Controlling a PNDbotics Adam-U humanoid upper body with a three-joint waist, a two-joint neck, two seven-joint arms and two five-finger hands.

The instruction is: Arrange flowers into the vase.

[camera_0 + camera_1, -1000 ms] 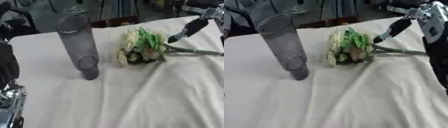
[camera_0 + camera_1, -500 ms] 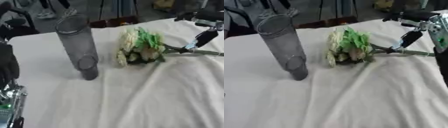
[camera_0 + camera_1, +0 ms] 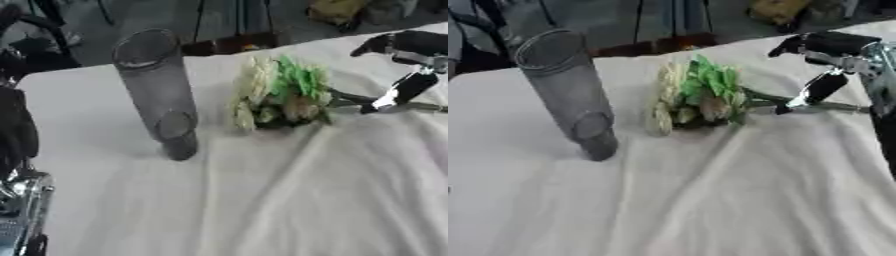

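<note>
A tall grey see-through vase [image 3: 157, 90] stands upright on the white cloth, left of centre. To its right a bunch of flowers [image 3: 280, 92] with cream blooms and green leaves lies on its side. Its stems [image 3: 833, 106] run off to the right. My right hand [image 3: 404, 47] hangs over the stems from the right edge. One straight finger [image 3: 398, 92] points left, its tip at the stems. Nothing is held in it. A dark part of my left arm [image 3: 16, 132] shows at the left edge; I cannot make out the hand.
The white tablecloth [image 3: 289, 200] is creased below the flowers. The table's far edge [image 3: 219, 50] runs just behind the vase and bunch. Beyond it are dark furniture and a yellow object [image 3: 776, 10].
My right hand has moved right and down along the stems, from beside the blooms to the stems further out. Vase and flowers have not moved.
</note>
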